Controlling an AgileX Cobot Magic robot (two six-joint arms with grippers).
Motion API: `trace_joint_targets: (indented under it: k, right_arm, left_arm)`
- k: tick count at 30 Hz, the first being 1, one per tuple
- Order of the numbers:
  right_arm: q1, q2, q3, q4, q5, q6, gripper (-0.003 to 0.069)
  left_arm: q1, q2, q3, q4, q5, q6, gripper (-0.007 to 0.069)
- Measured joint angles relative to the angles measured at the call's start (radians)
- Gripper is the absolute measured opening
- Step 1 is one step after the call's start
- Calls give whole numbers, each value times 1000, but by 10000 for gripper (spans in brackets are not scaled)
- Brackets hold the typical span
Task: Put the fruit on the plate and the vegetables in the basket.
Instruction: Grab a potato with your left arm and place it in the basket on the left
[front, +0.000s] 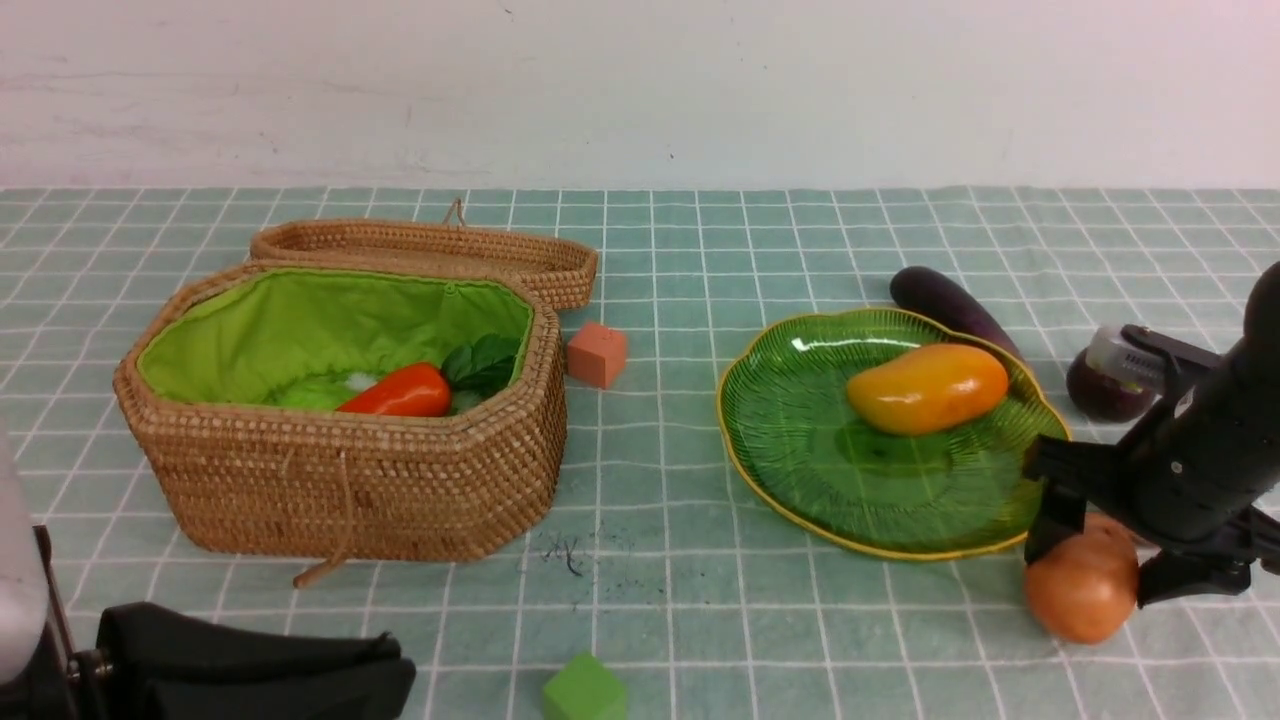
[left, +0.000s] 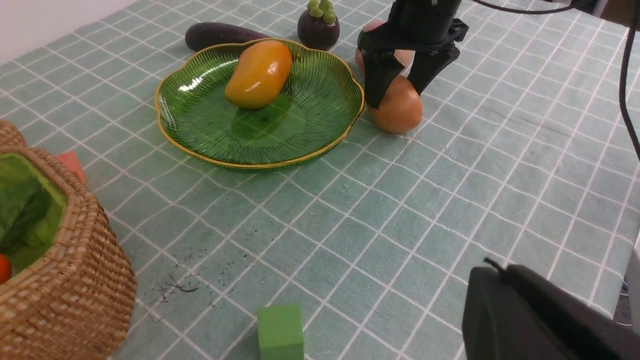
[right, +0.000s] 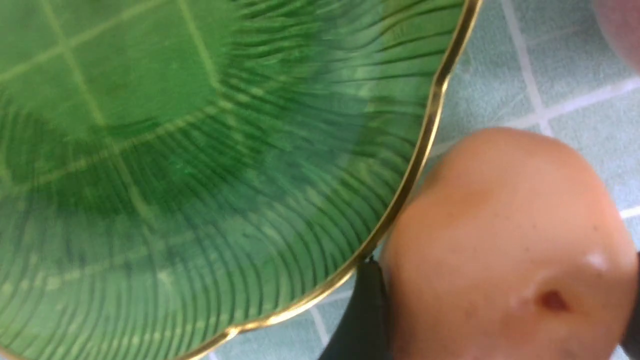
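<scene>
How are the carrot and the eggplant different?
The carrot is orange-red; the eggplant is dark purple. The carrot has leaves showing, while no leaves show on the eggplant. The carrot is inside the basket, but the eggplant lies on the table behind the plate. Both look smooth.

mango (left: 258, 74) on the green plate (left: 260, 137), eggplant (left: 220, 35) behind it

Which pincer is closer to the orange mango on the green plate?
The right pincer. It straddles the potato just beside the plate that holds the mango. The left pincer is farther off, in front of the basket.
</scene>
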Motion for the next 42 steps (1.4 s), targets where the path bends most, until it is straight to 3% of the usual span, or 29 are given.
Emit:
trace_joint_targets:
  k: [17, 23, 29, 34, 39, 42]
  right_arm:
    - [0, 12, -23, -2, 26, -203, 589]
    - [-2, -36, -64, -65, 241, -220, 587]
    - [4, -171, -127, -24, 297, -238, 587]
    - [117, -220, -279, 118, 307, -403, 587]
    - [299, -164, -478, 296, 237, -656, 587]
    - [387, -97, -579, 393, 193, -781, 587]
  left_arm:
    - [0, 0, 0, 0, -22, 0, -13]
    - [0, 0, 0, 10, -23, -28, -10]
    - [0, 0, 0, 116, -22, -135, -10]
    - [0, 0, 0, 405, 39, -449, -8]
    - [0, 0, 0, 702, 183, -850, -7]
    - [0, 0, -1, 792, 252, -980, -7]
